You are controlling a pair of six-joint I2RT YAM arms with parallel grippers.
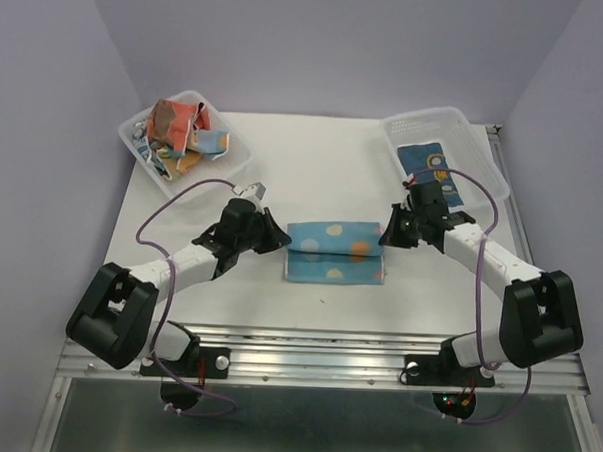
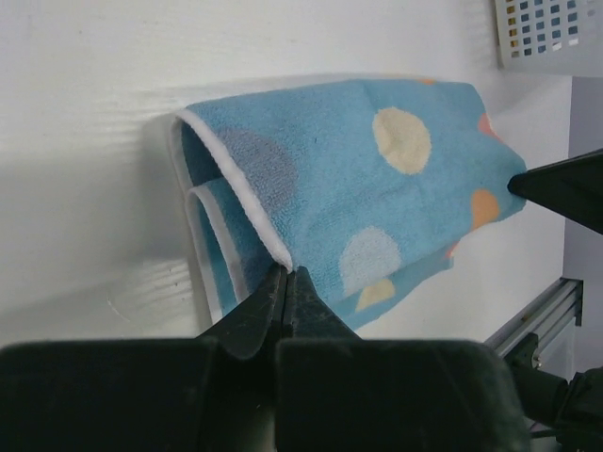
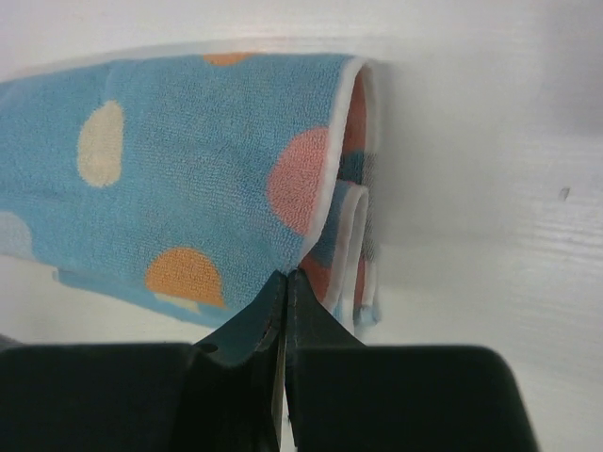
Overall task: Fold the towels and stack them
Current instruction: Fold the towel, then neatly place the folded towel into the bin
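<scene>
We see the folded light blue towel with cream, orange and pink dots (image 1: 335, 253) (image 2: 377, 207) (image 3: 188, 179) lying in the middle of the white table (image 1: 314, 167), between both arms. The left jaws are clenched on the white hem of its raised upper layer. The right jaws pinch that layer's opposite end.

Crumpled orange and blue towels (image 1: 181, 131) fill the clear plastic basket (image 1: 216, 174) at far left. A dark blue patterned towel (image 1: 432, 167) lies in the second clear basket (image 1: 488, 159) at far right.

light-blue towel (image 1: 335, 256) with cream, orange, pink dots, white hem, red-orange towels (image 1: 176, 125), dark-blue towel (image 1: 429, 162) white-patterned
</scene>
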